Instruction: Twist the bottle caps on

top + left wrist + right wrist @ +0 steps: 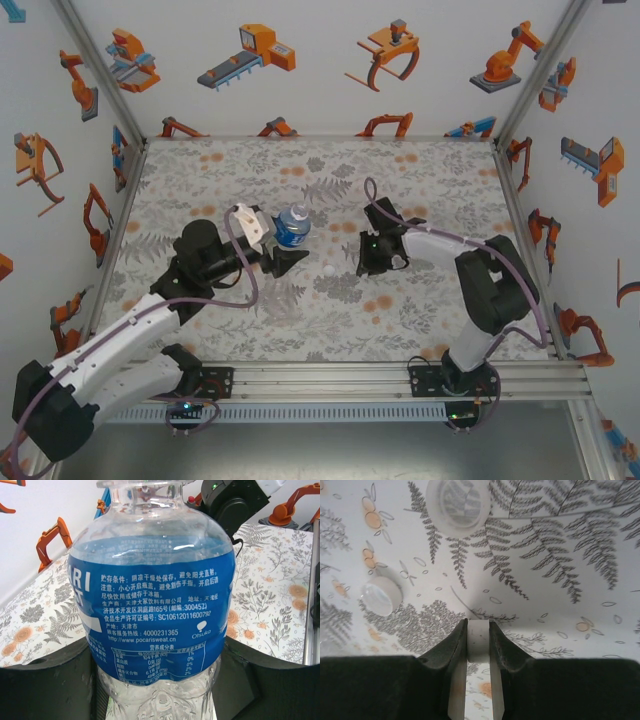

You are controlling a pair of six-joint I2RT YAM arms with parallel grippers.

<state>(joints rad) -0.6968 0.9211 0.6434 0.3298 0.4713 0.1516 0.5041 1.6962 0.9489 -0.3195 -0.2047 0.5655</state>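
Plainly held the blue-labelled bottle (150,605) upright, clamped in the left tool (283,250), left of the table's (420,300) middle. Pinched a whitish cap (479,642) edgewise in the right tool (478,630), jaws closed on it, right of the bottle. Noted a second cap (328,270) lying on the table between both tools.

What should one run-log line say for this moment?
left gripper: shut on blue-labelled bottle, upright, uncapped | right gripper: shut on white cap | loose cap: on table
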